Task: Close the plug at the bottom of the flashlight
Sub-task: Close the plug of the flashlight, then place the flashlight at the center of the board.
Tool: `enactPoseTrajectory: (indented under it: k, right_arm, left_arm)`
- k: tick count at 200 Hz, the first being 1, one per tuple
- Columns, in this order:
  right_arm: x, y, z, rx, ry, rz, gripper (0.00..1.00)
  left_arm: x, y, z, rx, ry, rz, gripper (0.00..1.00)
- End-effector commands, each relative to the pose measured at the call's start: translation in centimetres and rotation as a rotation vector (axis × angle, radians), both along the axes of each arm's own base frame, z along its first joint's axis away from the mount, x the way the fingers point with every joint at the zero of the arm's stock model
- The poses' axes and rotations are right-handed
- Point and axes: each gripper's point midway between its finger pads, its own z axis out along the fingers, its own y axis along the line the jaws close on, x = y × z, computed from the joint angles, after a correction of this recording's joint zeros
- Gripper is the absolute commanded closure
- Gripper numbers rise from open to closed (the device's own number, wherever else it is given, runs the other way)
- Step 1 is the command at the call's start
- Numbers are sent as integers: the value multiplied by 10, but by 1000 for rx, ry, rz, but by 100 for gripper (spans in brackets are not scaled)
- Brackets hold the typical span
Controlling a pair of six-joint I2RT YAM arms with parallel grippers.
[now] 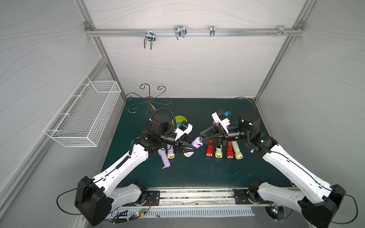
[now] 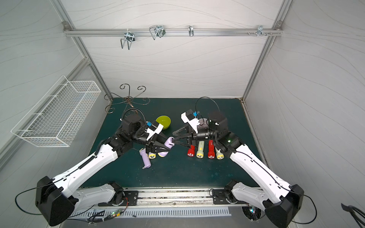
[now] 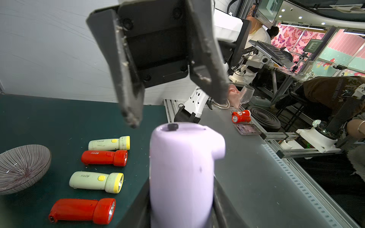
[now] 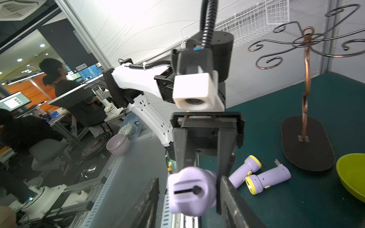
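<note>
A purple flashlight [image 1: 194, 143] [image 2: 168, 143] hangs above the green mat, with my left gripper [image 1: 190, 152] [image 3: 181, 207] shut on its body [image 3: 181, 177]. Its bottom end [image 4: 190, 189] points at my right gripper [image 1: 201, 137] [image 2: 173, 138] [image 4: 190, 197], which is open with one finger on each side of that end. One finger lies close against the flashlight's side; the other stands apart. The bottom face shows a dark slot ending in a round black spot [image 4: 196, 190], and nothing sticks out of it. In the left wrist view the right gripper [image 3: 175, 102] looms just beyond the flashlight's end.
Two more purple flashlights [image 1: 165, 159] [image 4: 266, 177] lie below the left arm, one with its prongs [image 4: 277, 162] out. Red and cream flashlights [image 1: 223, 152] [image 3: 102, 158] lie in a row under the right gripper. Behind are a green bowl [image 2: 163, 121], a striped bowl [image 3: 21, 167] and a wire stand [image 4: 306, 142].
</note>
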Motion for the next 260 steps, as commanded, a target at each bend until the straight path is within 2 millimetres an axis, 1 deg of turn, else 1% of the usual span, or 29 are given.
enactPoseTrajectory:
  k: [1, 29, 58, 76, 108, 135, 162, 180, 207, 218, 230, 248, 260]
  right_arm:
    - [6, 1, 2, 7, 8, 5, 49]
    - [9, 7, -1, -3, 47, 33, 51]
    - [3, 11, 0, -9, 41, 56, 54]
    - [2, 13, -2, -14, 42, 62, 61]
    - [3, 15, -7, -23, 57, 73, 79]
    - [6, 16, -14, -32, 71, 71, 86]
    - [14, 15, -22, -38, 97, 54, 91]
    - [23, 14, -25, -39, 118, 23, 92]
    - [40, 9, -24, -36, 130, -61, 90]
    - [45, 6, -19, -24, 123, -91, 89]
    - [50, 1, -13, -18, 112, -145, 88]
    - [63, -11, -12, -37, 87, -296, 87]
    - [71, -24, -16, -64, 78, -415, 87]
  left_arm:
    - [1, 1, 27, -69, -109, -23, 100]
    - [2, 2, 27, -69, -109, -22, 100]
    - [4, 2, 26, -68, -103, -22, 100]
    - [3, 2, 27, -70, -100, -30, 100]
    - [2, 4, 30, -76, -107, -30, 100]
    - [0, 6, 33, -83, -117, -31, 100]
    - [-4, 8, 36, -93, -121, -42, 100]
    - [-6, 9, 37, -97, -117, -50, 100]
    - [-5, 9, 37, -91, -105, -34, 100]
    - [2, 7, 34, -82, -91, -1, 100]
    - [15, 3, 30, -64, -64, 73, 100]
    - [52, -1, 20, -23, 4, 268, 100]
    - [75, -2, 12, 7, 57, 388, 100]
